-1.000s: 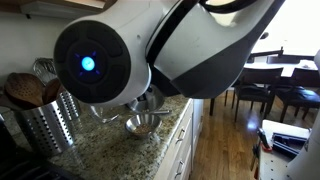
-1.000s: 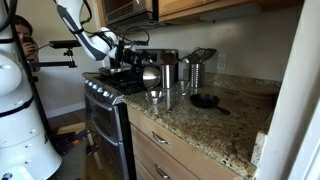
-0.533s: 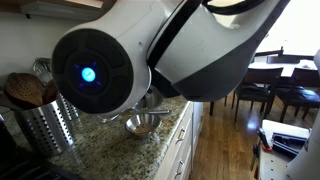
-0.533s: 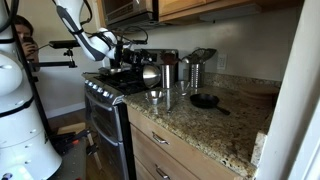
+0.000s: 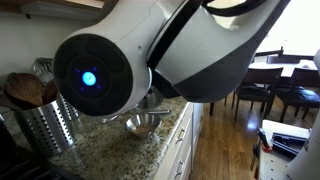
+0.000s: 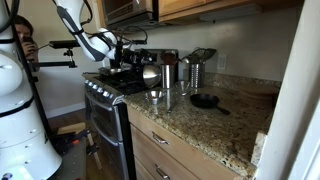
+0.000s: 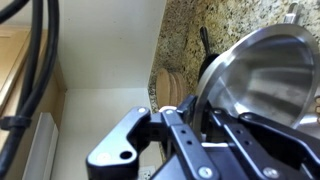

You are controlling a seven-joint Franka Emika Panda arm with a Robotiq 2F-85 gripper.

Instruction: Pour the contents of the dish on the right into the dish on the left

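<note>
Steel bowl (image 7: 265,80) is filling the wrist view, tilting above the granite counter (image 7: 195,25), and the gripper (image 7: 205,125) is pinching its rim. It is looking light, rigid and slick, so the thin lip is probably the only good hold, gripped firmly against twisting. Another small bowl (image 5: 142,124) is sitting on the counter in an exterior view.

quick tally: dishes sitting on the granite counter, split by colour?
silver metal bowl: 1
black pan: 1
total: 2
</note>
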